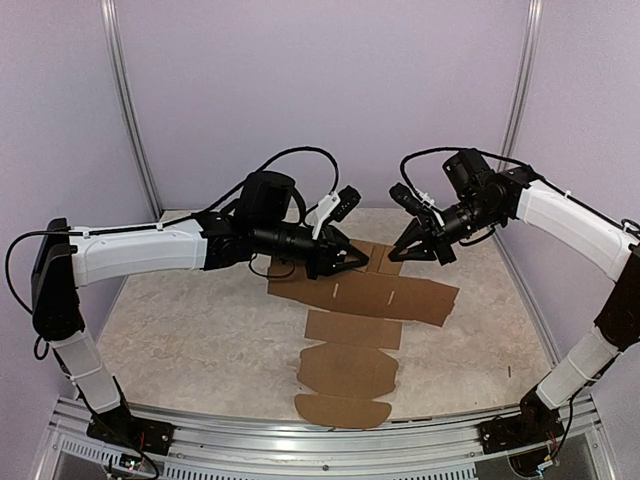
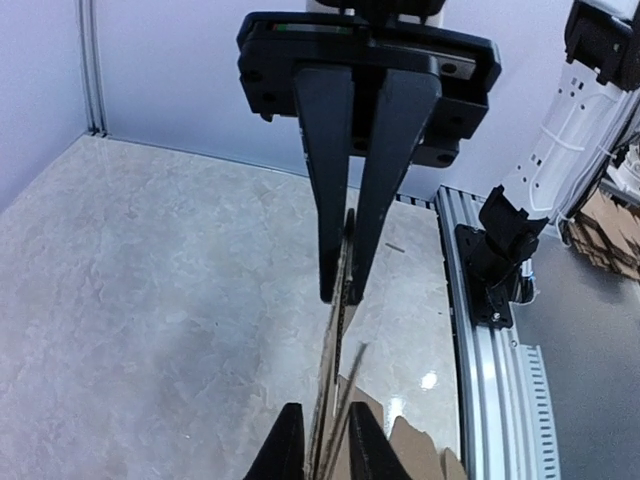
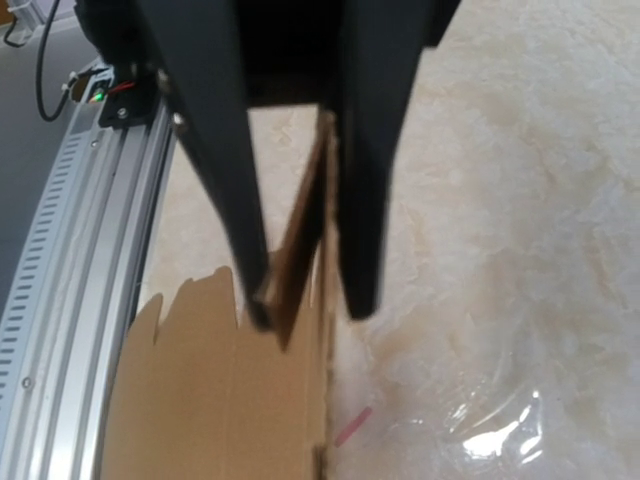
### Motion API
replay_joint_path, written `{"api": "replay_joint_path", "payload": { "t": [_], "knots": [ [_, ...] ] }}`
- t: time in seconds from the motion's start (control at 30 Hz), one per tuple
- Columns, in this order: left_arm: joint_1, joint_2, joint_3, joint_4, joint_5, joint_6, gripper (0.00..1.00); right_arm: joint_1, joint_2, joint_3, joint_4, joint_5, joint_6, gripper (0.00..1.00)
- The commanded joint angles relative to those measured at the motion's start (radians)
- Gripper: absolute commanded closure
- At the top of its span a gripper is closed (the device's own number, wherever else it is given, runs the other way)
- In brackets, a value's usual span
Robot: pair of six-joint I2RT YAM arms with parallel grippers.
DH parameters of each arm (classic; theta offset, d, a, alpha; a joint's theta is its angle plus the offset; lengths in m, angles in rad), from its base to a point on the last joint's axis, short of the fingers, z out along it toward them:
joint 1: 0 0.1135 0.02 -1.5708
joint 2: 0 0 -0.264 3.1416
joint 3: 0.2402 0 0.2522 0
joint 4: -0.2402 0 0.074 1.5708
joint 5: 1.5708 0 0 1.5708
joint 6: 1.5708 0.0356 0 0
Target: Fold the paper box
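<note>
The paper box (image 1: 365, 295) lies as a flat brown sheet on the desk (image 1: 200, 330), rounded tabs toward the arms' bases, and its far end is lifted between the two arms. The right jaws are clamped on that raised cardboard. The left jaws straddle its upright edge, barely apart; I cannot tell whether they pinch it.

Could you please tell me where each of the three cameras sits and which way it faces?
Top external: above and behind the arms, looking down at the table and the paper box; both arms show.
Left wrist: on the left arm, looking along the left gripper at the box's edge; its fingers show.
Right wrist: on the right arm, looking past the right gripper at the left one, whose fingers show.
Shared: all see the paper box.
</note>
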Motion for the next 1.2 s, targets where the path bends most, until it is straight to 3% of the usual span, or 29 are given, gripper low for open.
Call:
{"api": "replay_joint_path", "payload": {
  "t": [0.0, 0.27, 0.43, 0.57, 0.8, 0.9, 0.93, 1.07, 1.17],
  "knots": [
    [-0.008, 0.027, 0.021, -0.07, -0.01, 0.039, 0.99, 0.007, 0.01, 0.037, -0.003, -0.001, -0.006, 1.0],
    [-0.005, 0.029, 0.013, -0.047, 0.01, 0.038, 1.0, 0.007, 0.012, 0.034, -0.006, 0.005, -0.006, 1.0],
    [-0.005, 0.022, 0.003, -0.016, 0.016, 0.043, 1.0, 0.011, 0.024, 0.046, -0.022, 0.025, -0.013, 0.88],
    [-0.002, 0.015, -0.005, -0.001, 0.011, 0.047, 1.0, 0.021, 0.038, 0.049, -0.038, 0.041, -0.027, 0.87],
    [0.005, 0.005, -0.015, 0.036, 0.003, 0.053, 1.0, 0.03, 0.056, 0.049, -0.051, 0.047, -0.031, 0.87],
    [0.006, -0.001, -0.019, 0.041, -0.019, 0.056, 1.0, 0.033, 0.064, 0.056, -0.06, 0.041, -0.04, 1.0],
    [0.006, -0.003, -0.017, 0.035, -0.036, 0.062, 1.0, 0.033, 0.063, 0.061, -0.062, 0.037, -0.04, 1.0],
    [0.012, -0.064, -0.054, 0.015, -0.192, 0.074, 0.66, 0.022, 0.062, 0.097, -0.084, 0.055, -0.054, 1.0],
    [0.007, -0.23, -0.223, 0.139, -0.374, 0.056, 0.46, -0.007, 0.067, 0.135, -0.092, 0.046, -0.042, 1.0]
  ]
}}
